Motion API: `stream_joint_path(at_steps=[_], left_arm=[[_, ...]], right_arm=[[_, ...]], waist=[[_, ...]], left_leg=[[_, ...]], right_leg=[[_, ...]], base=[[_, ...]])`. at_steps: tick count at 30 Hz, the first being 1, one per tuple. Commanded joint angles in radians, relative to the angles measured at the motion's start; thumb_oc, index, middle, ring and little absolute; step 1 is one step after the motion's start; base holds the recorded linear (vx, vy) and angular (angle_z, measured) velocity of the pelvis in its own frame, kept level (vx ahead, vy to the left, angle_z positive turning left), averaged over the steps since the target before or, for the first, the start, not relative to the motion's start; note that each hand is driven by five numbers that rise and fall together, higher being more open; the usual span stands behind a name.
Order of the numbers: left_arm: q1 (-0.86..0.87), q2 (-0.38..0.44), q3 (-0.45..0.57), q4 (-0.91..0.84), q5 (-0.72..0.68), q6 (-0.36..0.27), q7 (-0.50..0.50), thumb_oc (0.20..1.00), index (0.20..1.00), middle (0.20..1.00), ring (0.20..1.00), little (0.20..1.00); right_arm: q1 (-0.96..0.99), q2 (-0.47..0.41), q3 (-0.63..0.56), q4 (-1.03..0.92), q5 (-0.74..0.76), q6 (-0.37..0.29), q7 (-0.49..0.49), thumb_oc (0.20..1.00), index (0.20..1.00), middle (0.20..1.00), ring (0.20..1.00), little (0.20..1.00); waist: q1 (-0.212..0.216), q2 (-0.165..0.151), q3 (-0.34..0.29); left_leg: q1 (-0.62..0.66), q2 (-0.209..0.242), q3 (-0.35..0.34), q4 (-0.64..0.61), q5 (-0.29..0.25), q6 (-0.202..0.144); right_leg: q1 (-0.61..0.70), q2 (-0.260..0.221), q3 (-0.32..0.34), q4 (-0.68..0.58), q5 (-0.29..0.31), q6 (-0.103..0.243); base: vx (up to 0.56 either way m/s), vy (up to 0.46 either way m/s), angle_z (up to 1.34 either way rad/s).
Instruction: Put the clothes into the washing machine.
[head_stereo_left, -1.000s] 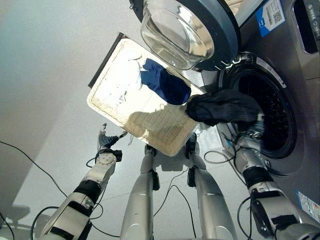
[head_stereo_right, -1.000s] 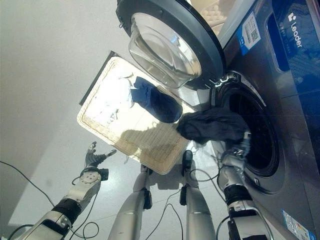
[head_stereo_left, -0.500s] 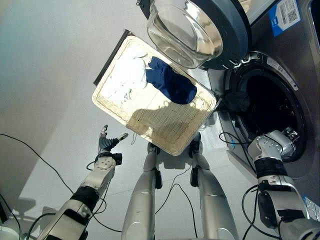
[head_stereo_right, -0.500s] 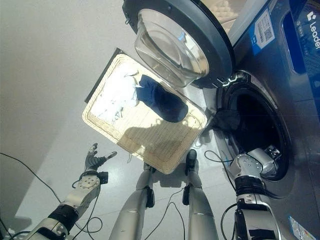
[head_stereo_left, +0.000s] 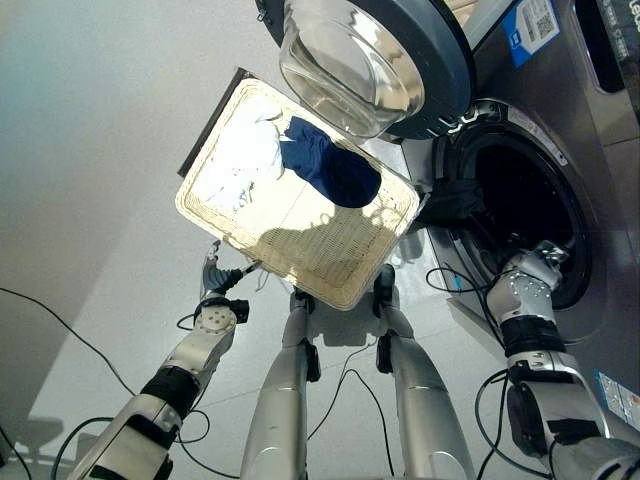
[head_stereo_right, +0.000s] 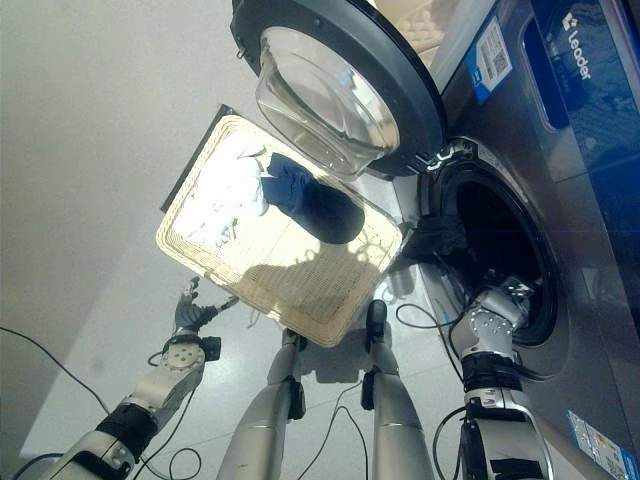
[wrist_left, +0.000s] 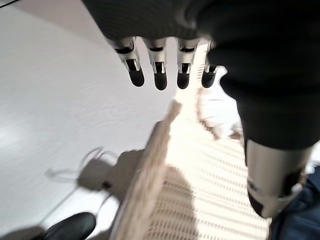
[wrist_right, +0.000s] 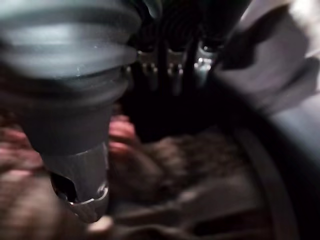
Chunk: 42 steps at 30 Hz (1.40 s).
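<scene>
Wicker tray (head_stereo_left: 300, 250) lies on the floor (head_stereo_left: 90, 180) before the washer (head_stereo_left: 590, 150), its far corner under the open glass door (head_stereo_left: 360, 60). On the tray a dark blue garment (head_stereo_left: 328, 172) lies toward the far side, just beside a white garment (head_stereo_left: 245, 160) at the far left corner. A black garment (head_stereo_left: 452, 202) hangs over the near-left lip of the drum opening (head_stereo_left: 525, 215), partly inside, partly draped outside, close to the tray's right corner.

The right hand (head_stereo_left: 540, 262) is at the drum's lower rim, apart from the black garment; in its wrist view its fingers (wrist_right: 172, 75) reach straight into the dark drum, over clothes that are too blurred to tell apart, and hold nothing.

The left hand (head_stereo_left: 215, 285) hovers over the floor just off the tray's near-left edge, fingers (wrist_left: 159, 75) spread and straight, empty.
</scene>
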Motion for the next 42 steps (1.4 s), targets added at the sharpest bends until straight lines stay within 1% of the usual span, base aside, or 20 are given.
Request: stream_joint_path(at_steps=[1, 4, 5, 11, 12, 15, 19, 22, 23, 25, 26, 28, 30, 32, 35, 36, 38, 39, 40, 42], left_arm=[[-0.056, -0.006, 0.015, 0.011, 0.092, -0.104, 0.098, 1.0, 1.0, 1.0, 1.0, 1.0], [-0.067, -0.014, 0.007, 0.009, 0.112, -0.123, 0.115, 1.0, 1.0, 1.0, 1.0, 1.0], [-0.075, -0.022, -0.002, 0.01, 0.117, -0.136, 0.123, 1.0, 1.0, 1.0, 1.0, 1.0], [-0.091, -0.033, -0.019, 0.0, 0.119, -0.146, 0.126, 1.0, 1.0, 1.0, 1.0, 1.0], [-0.095, -0.038, -0.023, 0.005, 0.116, -0.146, 0.125, 1.0, 1.0, 1.0, 1.0, 1.0], [-0.09, -0.054, -0.023, 0.018, 0.112, -0.151, 0.129, 1.0, 1.0, 1.0, 1.0, 1.0], [-0.066, -0.072, -0.028, 0.003, 0.111, -0.136, 0.15, 1.0, 1.0, 1.0, 1.0, 1.0], [-0.054, -0.081, -0.023, -0.009, 0.112, -0.121, 0.16, 1.0, 1.0, 1.0, 1.0, 1.0], [-0.041, -0.091, -0.026, -0.009, 0.097, -0.118, 0.16, 1.0, 1.0, 1.0, 1.0, 1.0], [-0.028, -0.101, -0.028, -0.008, 0.066, -0.116, 0.152, 1.0, 1.0, 1.0, 1.0, 1.0], [-0.009, -0.12, -0.022, -0.002, 0.011, -0.125, 0.12, 1.0, 1.0, 1.0, 1.0, 1.0], [0.004, -0.131, -0.018, 0.007, -0.03, -0.13, 0.101, 1.0, 1.0, 1.0, 1.0, 1.0], [0.035, -0.151, -0.003, 0.029, -0.059, -0.167, 0.088, 1.0, 1.0, 1.0, 1.0, 1.0], [0.059, -0.156, 0.016, 0.041, -0.084, -0.213, 0.084, 1.0, 1.0, 1.0, 1.0, 1.0], [0.058, -0.155, 0.022, 0.045, -0.089, -0.22, 0.08, 1.0, 1.0, 1.0, 1.0, 1.0], [0.103, -0.157, 0.064, 0.064, -0.148, -0.327, 0.045, 1.0, 1.0, 1.0, 1.0, 1.0], [0.115, -0.162, 0.077, 0.059, -0.192, -0.396, -0.023, 1.0, 1.0, 1.0, 1.0, 1.0], [0.13, -0.169, 0.079, 0.051, -0.186, -0.421, -0.052, 1.0, 1.0, 1.0, 1.0, 1.0], [0.127, -0.171, 0.082, 0.049, -0.182, -0.429, -0.059, 1.0, 1.0, 1.0, 1.0, 1.0], [0.131, -0.16, 0.078, -0.001, -0.183, -0.46, -0.086, 1.0, 1.0, 1.0, 1.0, 1.0]], right_arm=[[0.061, 0.033, 0.017, -0.045, -0.009, 0.153, 0.243, 1.0, 1.0, 1.0, 1.0, 1.0], [0.063, 0.072, 0.045, -0.023, -0.009, 0.178, 0.279, 1.0, 1.0, 1.0, 1.0, 1.0], [0.067, 0.085, 0.065, 0.019, -0.009, 0.201, 0.289, 1.0, 1.0, 1.0, 1.0, 1.0], [0.06, 0.023, 0.151, 0.2, -0.009, 0.21, 0.298, 1.0, 1.0, 1.0, 1.0, 1.0], [0.057, 0.026, 0.156, 0.231, -0.049, 0.199, 0.286, 1.0, 1.0, 1.0, 1.0, 1.0], [0.072, 0.051, 0.141, 0.251, -0.009, 0.178, 0.282, 1.0, 1.0, 1.0, 1.0, 1.0], [0.12, 0.1, 0.176, 0.2, -0.009, 0.14, 0.277, 1.0, 1.0, 1.0, 1.0, 1.0], [0.144, 0.122, 0.216, 0.166, -0.009, 0.141, 0.281, 1.0, 1.0, 1.0, 1.0, 1.0], [0.158, 0.135, 0.252, 0.148, -0.041, 0.14, 0.272, 1.0, 1.0, 1.0, 1.0, 1.0], [0.174, 0.146, 0.274, 0.133, -0.075, 0.144, 0.257, 1.0, 1.0, 1.0, 1.0, 1.0], [0.194, 0.159, 0.307, 0.117, -0.142, 0.163, 0.242, 1.0, 1.0, 1.0, 1.0, 1.0], [0.2, 0.164, 0.318, 0.127, -0.171, 0.182, 0.245, 1.0, 1.0, 1.0, 1.0, 1.0], [0.21, 0.168, 0.329, 0.156, -0.207, 0.223, 0.264, 1.0, 1.0, 1.0, 1.0, 1.0], [0.201, 0.159, 0.328, 0.201, -0.251, 0.241, 0.267, 1.0, 1.0, 1.0, 1.0, 1.0], [0.192, 0.155, 0.325, 0.213, -0.259, 0.245, 0.269, 1.0, 1.0, 1.0, 1.0, 1.0], [0.135, 0.107, 0.277, 0.337, -0.371, 0.25, 0.271, 1.0, 1.0, 1.0, 1.0, 1.0], [0.073, 0.066, 0.246, 0.405, -0.515, 0.216, 0.215, 1.0, 1.0, 1.0, 1.0, 1.0], [0.053, 0.049, 0.228, 0.427, -0.522, 0.201, 0.189, 1.0, 1.0, 1.0, 1.0, 1.0], [0.041, 0.044, 0.224, 0.432, -0.522, 0.193, 0.175, 1.0, 1.0, 1.0, 1.0, 1.0], [-0.019, -0.005, 0.165, 0.49, -0.466, 0.192, 0.161, 1.0, 1.0, 1.0, 1.0, 1.0]], waist=[[-0.009, -0.006, -0.019], [-0.007, -0.007, -0.019], [-0.006, -0.007, -0.019], [-0.002, -0.005, -0.019], [-0.002, -0.005, -0.019], [-0.001, -0.007, -0.019], [-0.001, -0.011, -0.019], [-0.003, -0.015, -0.019], [-0.004, -0.014, -0.019], [-0.006, -0.014, -0.019], [-0.006, -0.013, -0.019], [-0.006, -0.011, -0.019], [0.0, 0.0, -0.019], [0.01, 0.014, -0.019], [0.013, 0.017, -0.019], [0.043, 0.06, -0.019], [0.062, 0.092, -0.019], [0.072, 0.107, -0.019], [0.075, 0.111, -0.019], [0.1, 0.141, -0.019]], left_leg=[[-0.027, -0.068, 0.005, 0.04, -0.084, -0.034], [-0.029, -0.065, 0.007, 0.035, -0.08, -0.036], [-0.032, -0.063, 0.008, 0.032, -0.077, -0.038], [-0.042, -0.058, 0.016, 0.03, -0.069, -0.043], [-0.046, -0.057, 0.017, 0.031, -0.067, -0.045], [-0.048, -0.057, 0.016, 0.032, -0.066, -0.045], [-0.042, -0.058, 0.014, 0.031, -0.071, -0.042], [-0.056, -0.06, 0.013, 0.031, -0.063, -0.039], [-0.064, -0.06, 0.012, 0.032, -0.061, -0.039], [-0.059, -0.059, 0.011, 0.029, -0.063, -0.04], [-0.067, -0.059, 0.009, 0.026, -0.059, -0.039], [-0.07, -0.061, 0.005, 0.025, -0.058, -0.039], [-0.084, -0.063, -0.002, 0.027, -0.054, -0.036], [-0.094, -0.067, -0.01, 0.028, -0.051, -0.035], [-0.106, -0.067, -0.01, 0.031, -0.046, -0.035], [-0.125, -0.08, -0.034, 0.039, -0.045, -0.037], [-0.153, -0.087, -0.044, 0.052, -0.04, -0.039], [-0.155, -0.093, -0.052, 0.057, -0.043, -0.04], [-0.168, -0.094, -0.054, 0.06, -0.038, -0.04], [-0.203, -0.1, -0.068, 0.066, -0.032, -0.037]], right_leg=[[0.003, 0.001, -0.018, -0.1, 0.089, 0.08], [-0.001, 0.003, -0.018, -0.099, 0.088, 0.078], [-0.005, 0.004, -0.018, -0.097, 0.089, 0.076], [-0.019, 0.007, -0.019, -0.102, 0.099, 0.073], [-0.023, 0.008, -0.018, -0.102, 0.102, 0.073], [-0.026, 0.009, -0.02, -0.099, 0.101, 0.074], [-0.02, 0.011, -0.017, -0.096, 0.093, 0.074], [-0.033, 0.012, -0.014, -0.098, 0.101, 0.071], [-0.04, 0.013, -0.011, -0.098, 0.102, 0.071], [-0.036, 0.013, -0.009, -0.097, 0.096, 0.072], [-0.043, 0.013, -0.006, -0.097, 0.096, 0.071], [-0.045, 0.013, -0.005, -0.099, 0.095, 0.071], [-0.055, 0.01, -0.005, -0.091, 0.09, 0.07], [-0.064, 0.007, -0.005, -0.083, 0.083, 0.07], [-0.074, 0.006, -0.005, -0.081, 0.087, 0.069], [-0.09, -0.01, -0.01, -0.053, 0.064, 0.07], [-0.12, -0.019, -0.016, -0.032, 0.059, 0.067], [-0.126, -0.023, -0.019, -0.015, 0.046, 0.067], [-0.138, -0.023, -0.02, -0.013, 0.051, 0.065], [-0.173, -0.024, -0.024, 0.016, 0.037, 0.063]], base=[[0.0, 0.0, 0.0], [0.0, 0.0, 0.0], [-0.01, 0.024, 0.03], [-0.01, 0.04, 0.08], [-0.01, 0.054, 0.07], [-0.01, 0.056, 0.01], [0.0, 0.046, -0.02], [-0.01, 0.051, -0.02], [-0.03, 0.035, 0.0], [0.0, 0.047, 0.0], [-0.01, 0.048, -0.01], [0.0, 0.018, 0.0], [0.0, 0.0, 0.0], [0.0, 0.0, 0.0], [0.01, -0.003, 0.0], [0.06, -0.009, 0.01], [0.07, -0.017, 0.09], [0.05, -0.032, 0.17], [0.06, -0.069, 0.17], [0.06, -0.105, 0.2]])
